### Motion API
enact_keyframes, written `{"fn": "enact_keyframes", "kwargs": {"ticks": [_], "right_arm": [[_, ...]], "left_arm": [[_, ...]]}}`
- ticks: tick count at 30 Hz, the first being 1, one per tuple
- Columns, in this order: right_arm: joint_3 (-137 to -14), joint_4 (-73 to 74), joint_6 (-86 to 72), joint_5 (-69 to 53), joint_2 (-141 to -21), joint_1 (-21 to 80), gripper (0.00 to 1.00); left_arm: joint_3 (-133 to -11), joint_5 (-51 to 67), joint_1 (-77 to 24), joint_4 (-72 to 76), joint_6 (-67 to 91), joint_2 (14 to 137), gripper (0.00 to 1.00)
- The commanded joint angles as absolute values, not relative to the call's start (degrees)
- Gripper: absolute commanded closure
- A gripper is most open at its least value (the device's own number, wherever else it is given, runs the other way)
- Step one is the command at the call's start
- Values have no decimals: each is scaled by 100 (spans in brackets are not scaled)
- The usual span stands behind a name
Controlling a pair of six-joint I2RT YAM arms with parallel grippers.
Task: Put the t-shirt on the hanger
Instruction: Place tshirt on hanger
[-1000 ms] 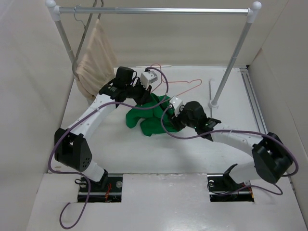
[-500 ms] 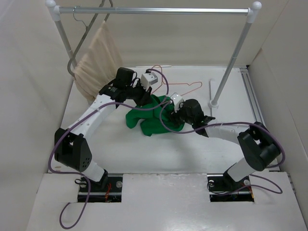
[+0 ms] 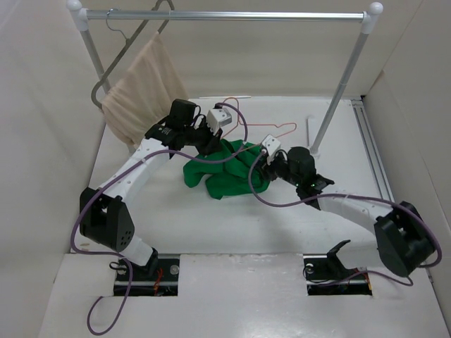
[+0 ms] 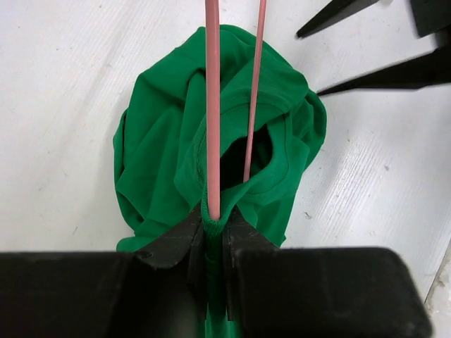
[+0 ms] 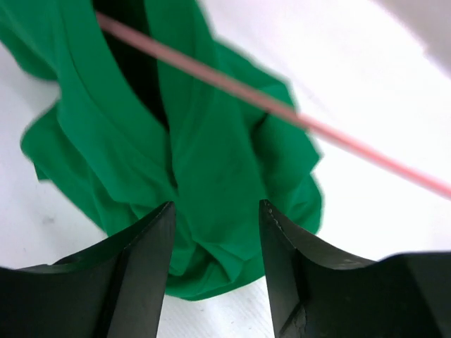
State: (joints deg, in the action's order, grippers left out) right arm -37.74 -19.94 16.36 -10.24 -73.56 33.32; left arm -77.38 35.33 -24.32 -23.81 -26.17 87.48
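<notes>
**Inspector:** Location of the t-shirt?

**Assessor:** Bunched on the table, centre, between the two arms. The hanger lies across it. One wire enters the dark neck opening, and the hook end shows beyond the cloth, towards the rack.

**Inspector:** Left tool?

**Assessor:** Pressed together on the hanger wire at the collar edge, with green cloth caught in the same pinch. In my judgement this anchors wire and collar so the shirt can be drawn along the frame.

**Inspector:** Right tool?

**Assessor:** Spread and empty, poised just above the folds on the shirt's right side, with a hanger wire crossing its view. Judged ready to take cloth and pull it over a shoulder.

**Inspector:** Changes against the earlier frames?

**Assessor:** The right arm has drawn back to the right, its elbow further out, and its tool now sits at the shirt's edge. Left arm unchanged. The beige garment on the rail has swung further left. Shirt outline much the same.
</notes>
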Motion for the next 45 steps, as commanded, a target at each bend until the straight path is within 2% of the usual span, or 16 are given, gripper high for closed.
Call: {"fn": "enact_keyframes", "kwargs": {"ticks": [1, 7, 8, 11, 19, 31, 32, 35, 37, 38, 40, 45], "right_arm": [[-3990, -2197, 1661, -1493, -7848, 3296, 44], [-4236, -2470, 1714, -1846, -8199, 3296, 42], [-4236, -2470, 1714, -1654, -8252, 3296, 47], [-4289, -2470, 1661, -1346, -8394, 3182, 52], [-4289, -2004, 2048, -1072, -8543, 3067, 56], [-4261, -1705, 2206, -703, -8428, 2821, 52], [-4358, -1705, 2206, -877, -8507, 2821, 55], [-4745, -1705, 2206, -1002, -8858, 2821, 72], [-4808, -1836, 2066, -1133, -8999, 2821, 94], [-4808, -1915, 1831, -1134, -9061, 2769, 100], [-4580, -2300, 1522, -1186, -9001, 2594, 100], [-3702, -2777, 668, -1318, -8386, 1417, 100]], "left_arm": [[-7717, 3647, -2435, -2285, -2637, 8411, 100], [-7665, 3647, -2435, -2285, -2637, 8411, 100], [-7664, 3647, -2435, -2285, -2637, 8411, 100], [-7664, 3647, -2435, -2285, -2637, 8411, 100], [-7664, 3647, -2435, -2338, -2698, 8358, 100], [-7664, 3709, -2435, -2338, -2751, 8411, 100], [-7664, 3761, -2435, -2338, -2751, 8411, 100], [-7664, 3814, -2435, -2285, -2699, 8411, 100], [-7611, 3867, -2435, -2233, -2610, 8411, 100], [-7611, 3867, -2435, -2232, -2541, 8411, 100], [-7611, 3867, -2435, -2232, -2540, 8411, 100], [-7559, 4095, -2312, -2819, -3328, 8227, 100]]}}
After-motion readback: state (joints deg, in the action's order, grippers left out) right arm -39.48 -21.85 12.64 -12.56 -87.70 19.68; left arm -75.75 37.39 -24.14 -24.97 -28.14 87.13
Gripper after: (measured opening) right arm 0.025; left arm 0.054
